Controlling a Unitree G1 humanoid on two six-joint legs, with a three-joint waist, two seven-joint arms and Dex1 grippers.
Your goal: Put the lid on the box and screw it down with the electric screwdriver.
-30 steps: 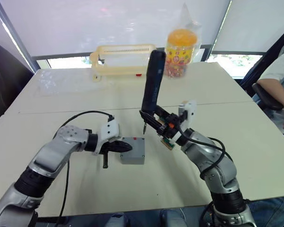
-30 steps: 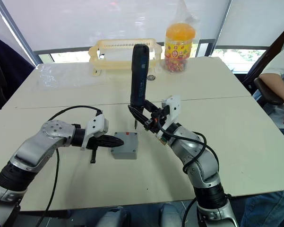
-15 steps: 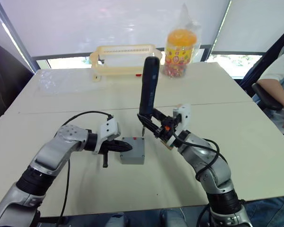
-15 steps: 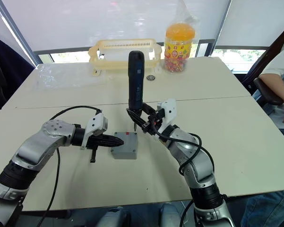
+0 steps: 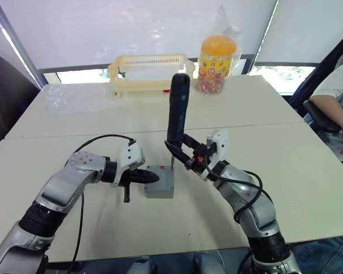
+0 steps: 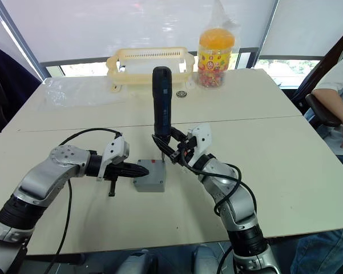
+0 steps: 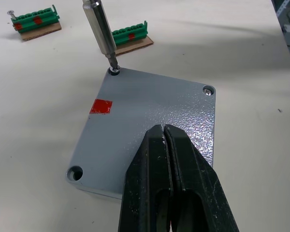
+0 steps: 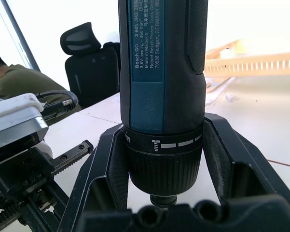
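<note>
Since earlier frame, right gripper clenched on screwdriver drops, bit meeting lid corner, frame centre. Left gripper pinched closed presses lid onto box. Light, rigid, slippery plastic; pin from above.

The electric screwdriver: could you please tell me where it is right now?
The right gripper holds the electric screwdriver upright at table centre, its bit on the lid's far corner screw.

A pale bench carried the grey box near its front. A cream basket, a jar of sweets and a clear plastic bag were set along its far side. Two green terminal blocks lay just to the right of the box.
</note>
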